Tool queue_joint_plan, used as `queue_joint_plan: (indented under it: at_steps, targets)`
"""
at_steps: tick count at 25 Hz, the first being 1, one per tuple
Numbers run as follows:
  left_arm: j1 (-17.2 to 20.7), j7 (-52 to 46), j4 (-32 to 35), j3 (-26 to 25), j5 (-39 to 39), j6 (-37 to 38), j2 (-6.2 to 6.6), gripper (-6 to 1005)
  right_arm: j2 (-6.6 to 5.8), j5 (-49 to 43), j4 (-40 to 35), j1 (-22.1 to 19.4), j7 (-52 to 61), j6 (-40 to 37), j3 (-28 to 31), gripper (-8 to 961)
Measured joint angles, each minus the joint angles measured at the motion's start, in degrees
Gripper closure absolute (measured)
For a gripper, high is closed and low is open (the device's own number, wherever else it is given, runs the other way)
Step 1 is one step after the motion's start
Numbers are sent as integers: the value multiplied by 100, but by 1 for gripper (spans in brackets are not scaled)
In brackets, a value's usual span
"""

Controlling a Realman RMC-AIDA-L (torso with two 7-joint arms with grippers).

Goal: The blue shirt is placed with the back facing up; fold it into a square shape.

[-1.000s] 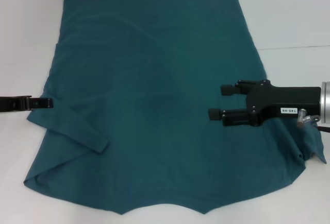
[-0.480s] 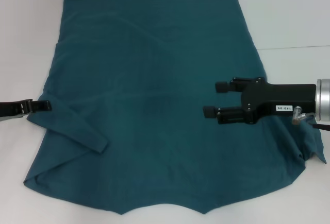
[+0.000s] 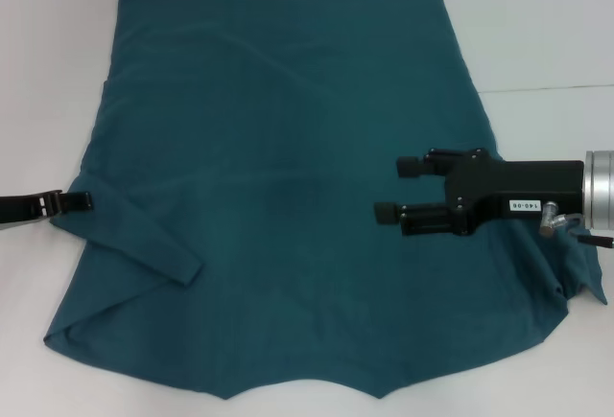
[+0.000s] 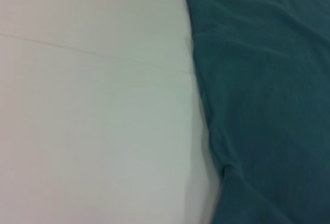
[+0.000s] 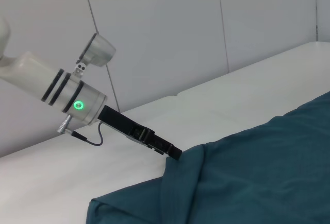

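The blue shirt (image 3: 288,187) lies flat, back up; left gripper (image 3: 84,200) at its left edge, jaw state unclear; right gripper (image 3: 401,189), jaws apart, hovers over its right half, positioned for folding

Probably a lab or test room: a plain white table (image 3: 537,34) stands against bare pale wall panels (image 5: 165,33) rising just behind it.

The blue shirt (image 3: 278,196) lies flat, plain side up, left sleeve folded inward.
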Motion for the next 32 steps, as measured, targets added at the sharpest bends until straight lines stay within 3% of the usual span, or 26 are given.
queue_joint_plan:
  at_steps: [32]
  targets:
    - [-303, 114, -510, 55, 90, -208, 27, 152, 8, -1, 60, 77, 23, -8, 0, 63]
